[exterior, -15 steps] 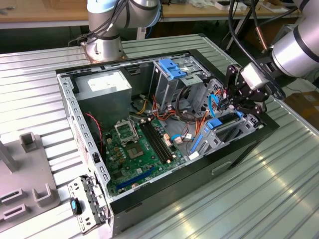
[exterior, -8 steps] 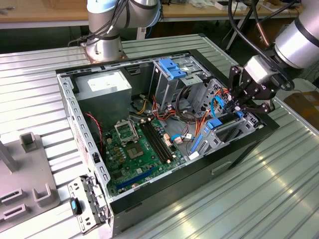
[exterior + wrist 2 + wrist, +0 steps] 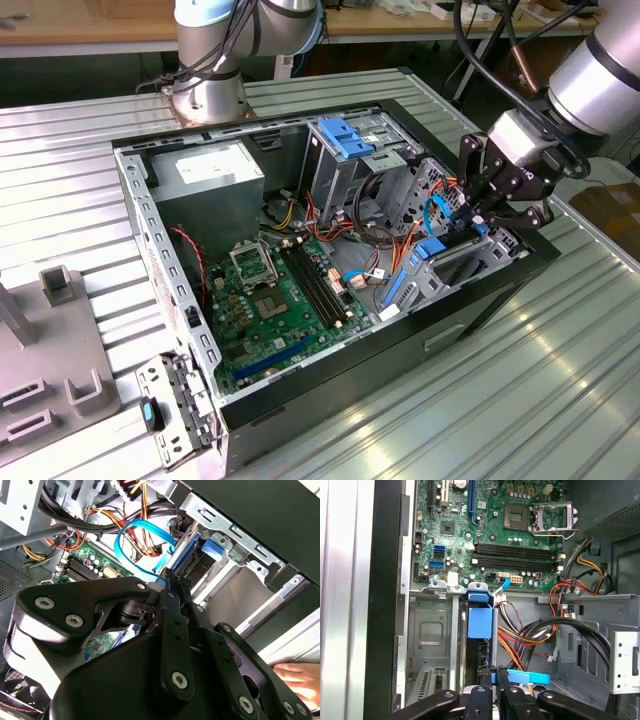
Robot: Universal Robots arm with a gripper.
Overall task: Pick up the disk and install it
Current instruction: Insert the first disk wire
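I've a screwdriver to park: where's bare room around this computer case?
In the exterior view, bare ribbed table lies at the case's lower right and upper left. Crowded: the drive bay, where the gripper holds the blue cable's plug end among cables.

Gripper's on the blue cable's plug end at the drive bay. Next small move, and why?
Probably work the blue cable's plug at the drive's connector: the gripper is shut on the plug end, and the drive stands edge-on between the bay walls.
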